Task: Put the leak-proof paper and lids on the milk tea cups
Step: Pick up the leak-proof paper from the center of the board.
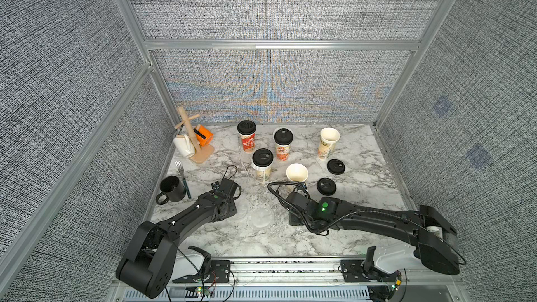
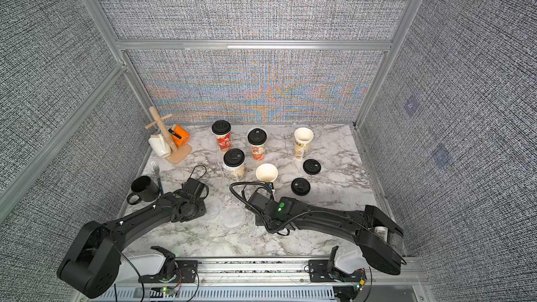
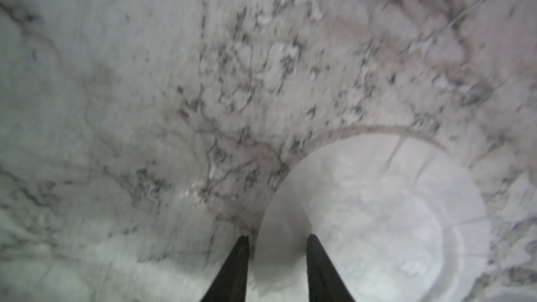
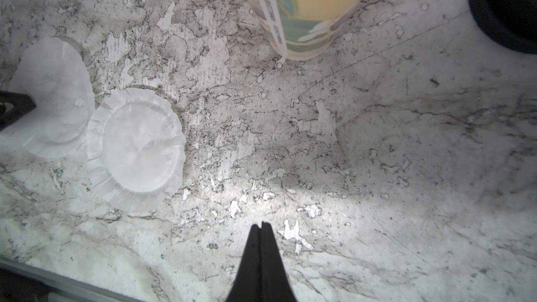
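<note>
The left disc (image 1: pixel 243 212) of leak-proof paper lies flat on the marble surface (image 1: pixel 363 193), low in the middle of both top views and partly tucked under the left wrist. The left end effector (image 3: pixel 277 236) is right at it. In the blurred left wrist view its two dark fingers (image 3: pixel 322 265) stand spread with a clear gap, straddling the disc's rim, one over the film and one just off it, pinching nothing I can make out. The right disc (image 1: pixel 263 217) lies just beside the first, their crinkled edges meeting. The right end effector (image 4: pixel 261 223) hangs over bare marble to the right of both discs, apart from them, its fingers pressed together on nothing.

Above, in mid-frame, stand the cups. Three wear black lids: a red cup (image 1: pixel 247 143) at the back, an orange cup (image 1: pixel 282 152) next to it, and a beige cup (image 1: pixel 263 174) in front, with a white frill of film showing under its lid. An open cup (image 1: pixel 296 173) stands just above the right wrist, and a far cup (image 1: pixel 327 145), also open, is at upper right. A loose lid (image 1: pixel 336 167) lies right of the open cup, with a second lid (image 1: pixel 326 185) below it. The cups' print carries writing, but it is too small or blurred to read.

At the left of the frame are a black mug (image 1: pixel 171 188), a fork (image 1: pixel 180 167) beside it, and a wooden rack (image 1: pixel 203 156) holding a white mug (image 1: pixel 183 146) and an orange mug (image 1: pixel 205 136).
</note>
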`<control>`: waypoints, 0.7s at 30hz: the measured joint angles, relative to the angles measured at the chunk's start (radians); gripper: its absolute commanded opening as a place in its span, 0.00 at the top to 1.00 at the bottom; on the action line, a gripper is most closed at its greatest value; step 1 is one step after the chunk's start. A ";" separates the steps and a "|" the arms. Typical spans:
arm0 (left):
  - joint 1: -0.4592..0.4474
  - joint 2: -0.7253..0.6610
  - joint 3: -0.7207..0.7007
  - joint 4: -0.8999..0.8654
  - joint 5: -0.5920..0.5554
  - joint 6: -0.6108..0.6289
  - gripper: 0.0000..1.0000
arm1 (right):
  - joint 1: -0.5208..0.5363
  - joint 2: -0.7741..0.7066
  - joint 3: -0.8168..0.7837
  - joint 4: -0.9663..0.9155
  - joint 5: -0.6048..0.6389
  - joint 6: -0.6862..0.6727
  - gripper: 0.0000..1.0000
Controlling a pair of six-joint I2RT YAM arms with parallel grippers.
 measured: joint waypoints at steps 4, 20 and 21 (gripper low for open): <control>0.000 0.041 0.012 0.056 -0.028 0.000 0.81 | 0.000 -0.012 -0.013 0.008 0.000 0.000 1.00; -0.002 0.009 0.069 -0.034 0.069 -0.028 1.00 | 0.002 -0.092 -0.045 0.042 0.000 -0.053 1.00; -0.003 -0.016 0.085 -0.084 0.078 -0.030 1.00 | 0.002 -0.103 -0.044 0.042 0.000 -0.057 1.00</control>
